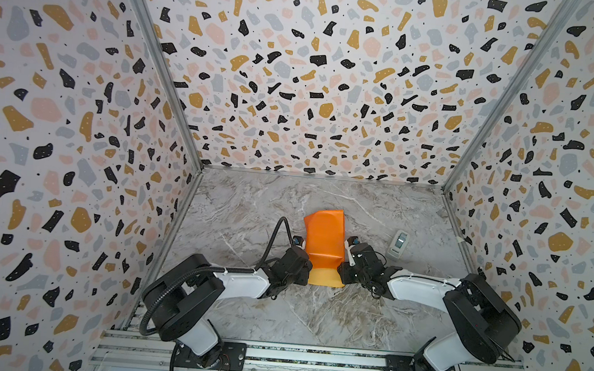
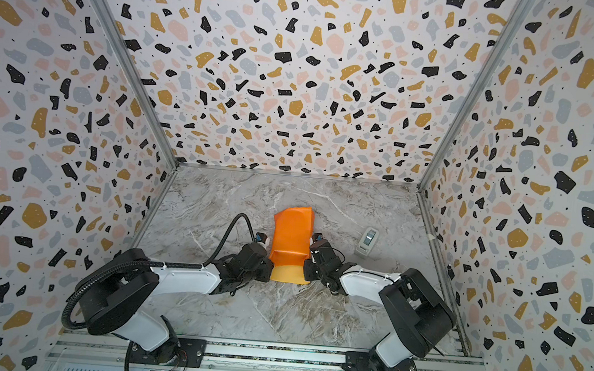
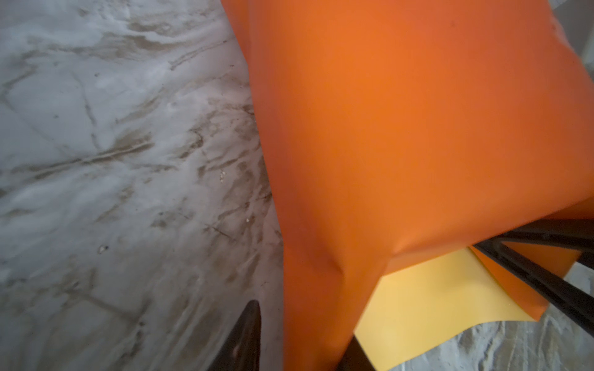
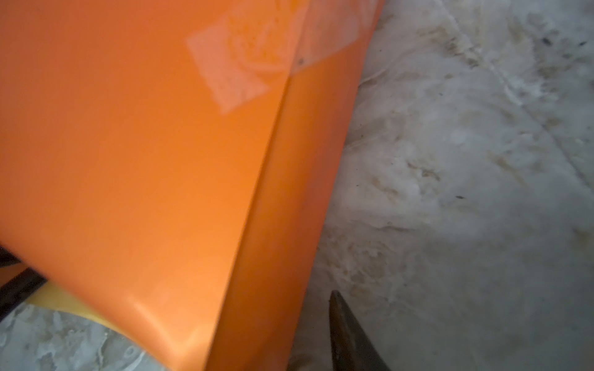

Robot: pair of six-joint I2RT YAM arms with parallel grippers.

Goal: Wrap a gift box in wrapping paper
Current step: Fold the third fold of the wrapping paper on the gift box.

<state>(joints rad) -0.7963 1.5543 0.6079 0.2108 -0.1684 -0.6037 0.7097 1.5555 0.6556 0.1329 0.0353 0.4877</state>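
While one wrapping paper (image 1: 324,236) lies folded, one grey device (image 1: 398,243) stands nearby.

We look down into a booth closed in on three sides. The back wall (image 1: 317,67), the left wall (image 1: 35,134) and the right wall (image 1: 565,162) all carry the same terrazzo print: black, ochre, pale pink and blue-grey chips with fine black specks on a whitish ground. Bare metal posts (image 1: 159,64) run down the two corners where the walls meet. Below them lies the desk (image 1: 313,316), a grey marble-look surface with white veins and brownish streaks, which the wrist views show close up and blurred. Along its near edge runs a ribbed aluminium rail (image 1: 309,358). The light is soft and even, and shadows on the desk are faint.
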